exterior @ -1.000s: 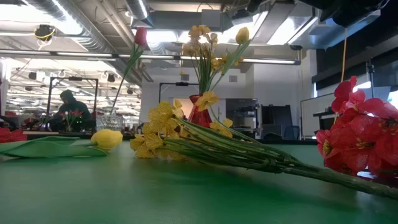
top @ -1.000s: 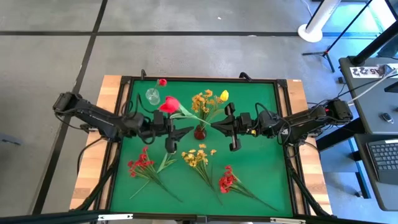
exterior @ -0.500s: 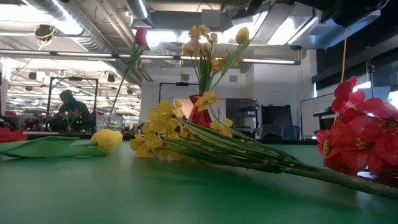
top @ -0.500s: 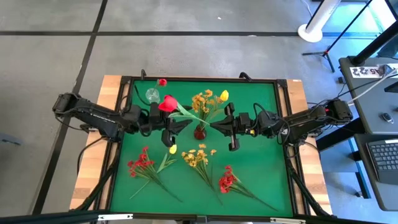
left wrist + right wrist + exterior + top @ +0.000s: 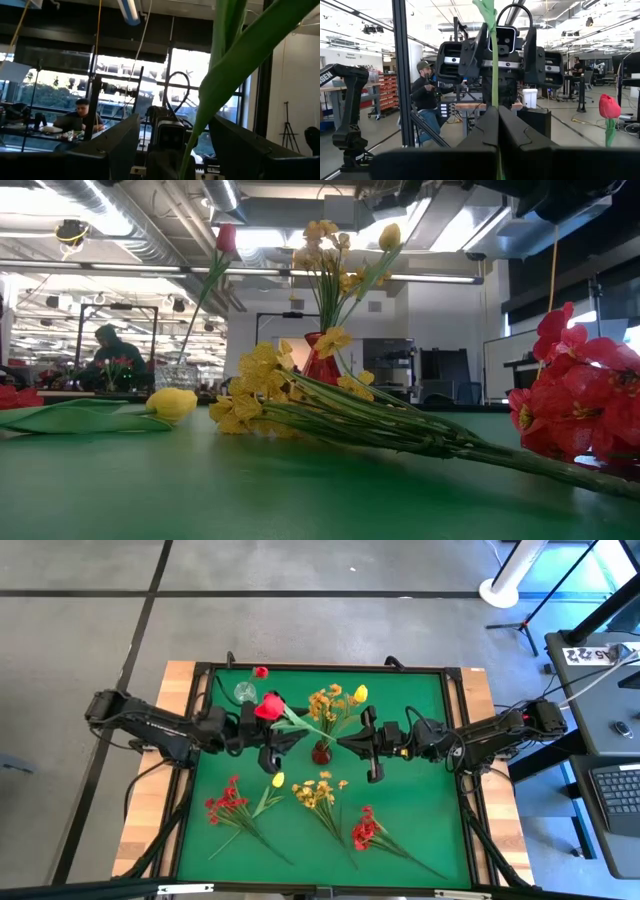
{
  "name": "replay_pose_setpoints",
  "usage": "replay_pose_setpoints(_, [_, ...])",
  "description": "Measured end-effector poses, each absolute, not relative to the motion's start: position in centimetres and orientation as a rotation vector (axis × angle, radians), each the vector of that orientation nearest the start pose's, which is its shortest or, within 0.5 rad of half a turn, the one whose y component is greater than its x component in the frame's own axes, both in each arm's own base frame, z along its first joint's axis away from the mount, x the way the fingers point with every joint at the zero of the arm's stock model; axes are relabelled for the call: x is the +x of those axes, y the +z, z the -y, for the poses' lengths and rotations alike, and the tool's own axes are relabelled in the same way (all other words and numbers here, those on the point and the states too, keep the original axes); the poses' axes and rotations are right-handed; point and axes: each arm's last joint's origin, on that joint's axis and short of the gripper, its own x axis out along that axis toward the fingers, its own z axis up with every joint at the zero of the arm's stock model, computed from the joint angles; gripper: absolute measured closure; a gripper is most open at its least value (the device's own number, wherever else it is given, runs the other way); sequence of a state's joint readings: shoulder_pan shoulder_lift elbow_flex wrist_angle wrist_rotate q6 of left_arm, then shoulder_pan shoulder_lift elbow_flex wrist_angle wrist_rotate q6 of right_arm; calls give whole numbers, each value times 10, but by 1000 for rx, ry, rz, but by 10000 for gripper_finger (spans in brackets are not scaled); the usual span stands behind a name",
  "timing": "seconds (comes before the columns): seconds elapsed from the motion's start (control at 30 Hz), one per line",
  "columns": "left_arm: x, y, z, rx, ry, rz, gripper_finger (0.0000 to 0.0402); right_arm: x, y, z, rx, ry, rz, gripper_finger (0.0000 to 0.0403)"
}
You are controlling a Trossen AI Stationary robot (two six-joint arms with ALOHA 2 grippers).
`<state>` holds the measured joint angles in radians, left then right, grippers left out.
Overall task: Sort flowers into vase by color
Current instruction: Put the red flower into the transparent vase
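My right gripper [image 5: 495, 112] is shut on the green stem of a red tulip [image 5: 272, 705], held above the table's middle. My left gripper [image 5: 290, 740] faces it, open. Its fingers [image 5: 120, 145] stand on either side of the tulip's stem and leaf [image 5: 220, 75] without touching. A red vase [image 5: 321, 752] holds yellow flowers [image 5: 335, 700]. A glass vase [image 5: 245, 692] holds another red tulip [image 5: 260, 671]. On the green mat lie a yellow tulip [image 5: 278, 780], a yellow spray [image 5: 315, 792] and two red sprays [image 5: 225, 802]. My right gripper pinches the red tulip's stem [image 5: 494, 97] between its two shut fingers. The fingers come from the table's right, slanting a little upward, and lie across the stem. The tulip is lifted clear of the table, and its stem rises from the fingers toward the left gripper.
A raised dark frame [image 5: 455, 670] edges the green mat, with wooden table sides beyond it. The second red spray [image 5: 365, 830] lies near the front right. In the low view the yellow spray [image 5: 300, 405] and a red spray [image 5: 570, 390] lie close in front.
My left gripper has moved a little toward the table's far edge and turned. This has uncovered the yellow tulip on the mat below it. The right gripper has kept still with the red tulip.
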<state>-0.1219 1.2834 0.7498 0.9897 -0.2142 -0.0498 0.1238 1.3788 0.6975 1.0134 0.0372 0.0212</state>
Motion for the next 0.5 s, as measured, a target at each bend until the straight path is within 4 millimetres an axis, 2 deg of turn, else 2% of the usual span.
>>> replay_pose_setpoints(0.5, [285, 312, 18, -152, 90, 423, 168, 288, 284, -35, 46, 88, 307, 403])
